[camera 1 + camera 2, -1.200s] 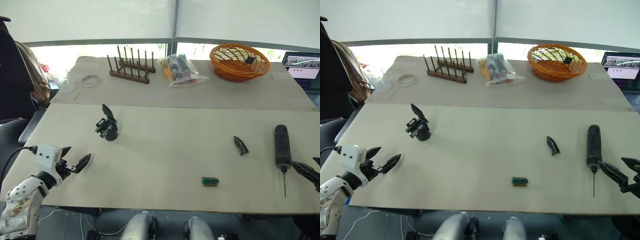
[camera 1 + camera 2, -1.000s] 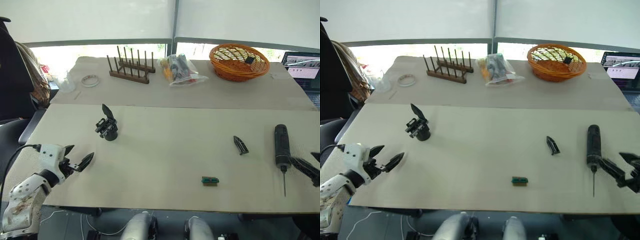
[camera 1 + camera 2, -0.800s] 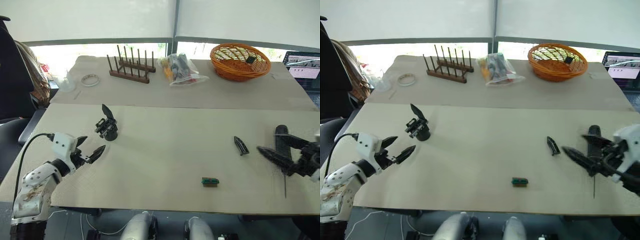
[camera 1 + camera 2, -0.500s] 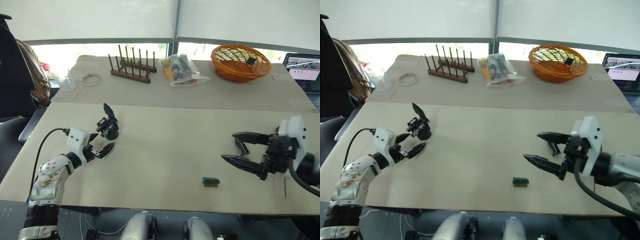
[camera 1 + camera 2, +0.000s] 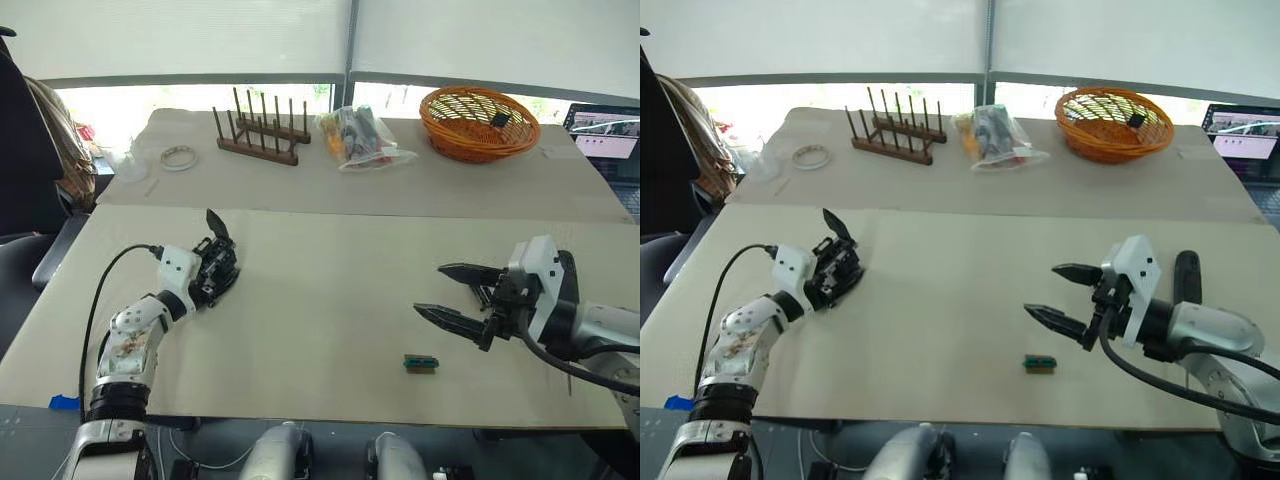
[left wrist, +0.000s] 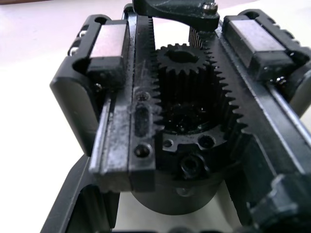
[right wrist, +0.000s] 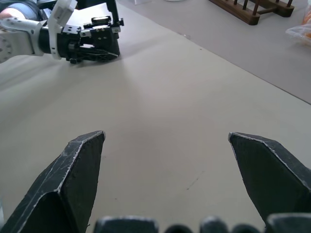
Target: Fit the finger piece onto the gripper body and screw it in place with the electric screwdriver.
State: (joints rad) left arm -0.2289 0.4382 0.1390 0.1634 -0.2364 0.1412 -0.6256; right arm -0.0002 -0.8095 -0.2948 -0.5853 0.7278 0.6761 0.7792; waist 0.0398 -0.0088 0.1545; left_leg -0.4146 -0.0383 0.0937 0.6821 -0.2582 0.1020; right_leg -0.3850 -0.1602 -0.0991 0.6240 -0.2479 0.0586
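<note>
The gripper body (image 5: 222, 262) stands on the left of the table, a black pointed blade (image 5: 214, 222) sticking up from it. My left gripper (image 5: 212, 280) is open, and its fingers (image 6: 80, 206) flank the gripper body (image 6: 184, 111), whose gear and toothed racks show close up. My right gripper (image 5: 455, 295) hovers open over the right half of the table, holding nothing. The finger piece is partly hidden behind it. The electric screwdriver (image 5: 1186, 272) lies behind my right arm, partly covered.
A small green-and-black block (image 5: 421, 362) lies near the front edge. On the far table sit a wooden peg rack (image 5: 258, 140), a plastic bag of items (image 5: 362, 140), an orange basket (image 5: 480, 122) and a tape roll (image 5: 180, 158). A laptop (image 5: 605, 130) is at far right.
My left gripper has reached forward from the front-left edge to the gripper body. My right gripper has swung in from the right edge, leftward past the screwdriver, now partly covering the finger piece.
</note>
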